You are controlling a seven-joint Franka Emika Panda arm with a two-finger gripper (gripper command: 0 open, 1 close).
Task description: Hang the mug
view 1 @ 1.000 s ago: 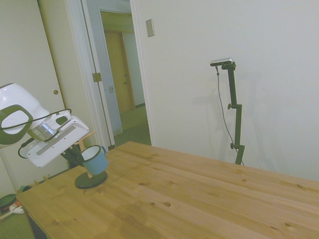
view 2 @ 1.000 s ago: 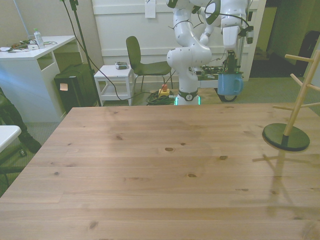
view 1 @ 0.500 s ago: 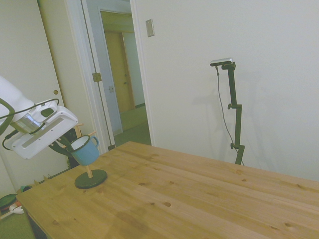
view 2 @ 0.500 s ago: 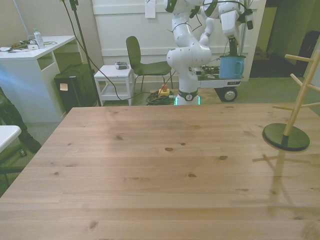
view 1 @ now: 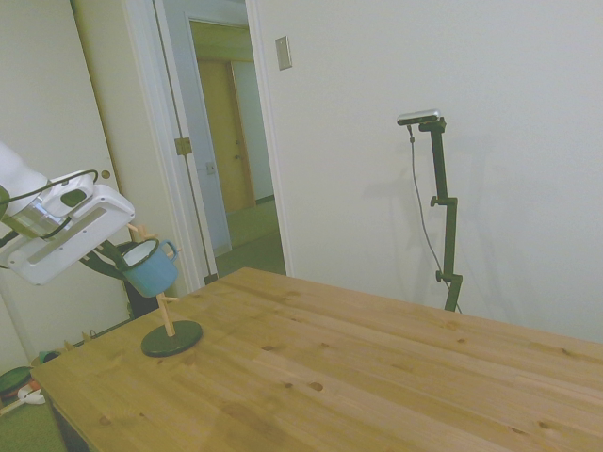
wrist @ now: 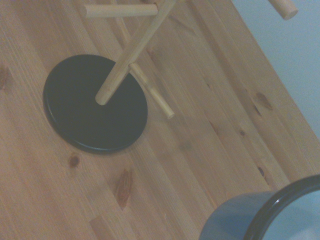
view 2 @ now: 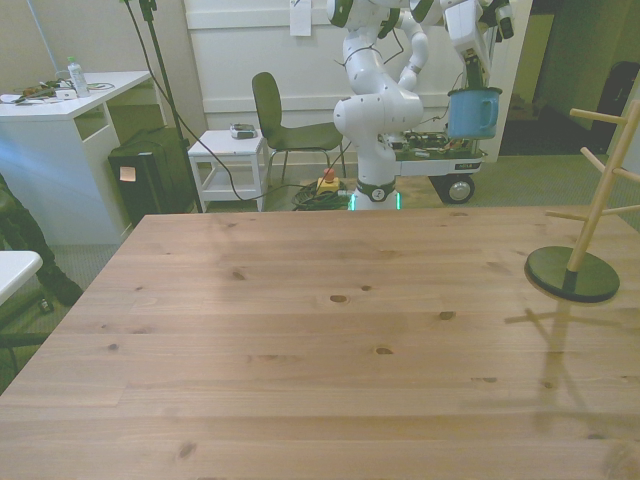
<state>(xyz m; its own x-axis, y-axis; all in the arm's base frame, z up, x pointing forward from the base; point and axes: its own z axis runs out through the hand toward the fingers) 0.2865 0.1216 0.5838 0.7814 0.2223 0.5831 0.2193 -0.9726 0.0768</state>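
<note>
While the end effector grips the mug by its rim, the mug hangs in the air above the table, tilted, near the wooden mug tree at the front view's right edge.

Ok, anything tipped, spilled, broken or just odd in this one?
Nothing stands out. The mug is held in the air by the pincer, clear of the table, and nothing has spilled. The wooden mug tree stands upright on its dark base at the front view's right, its pegs bare.
</note>
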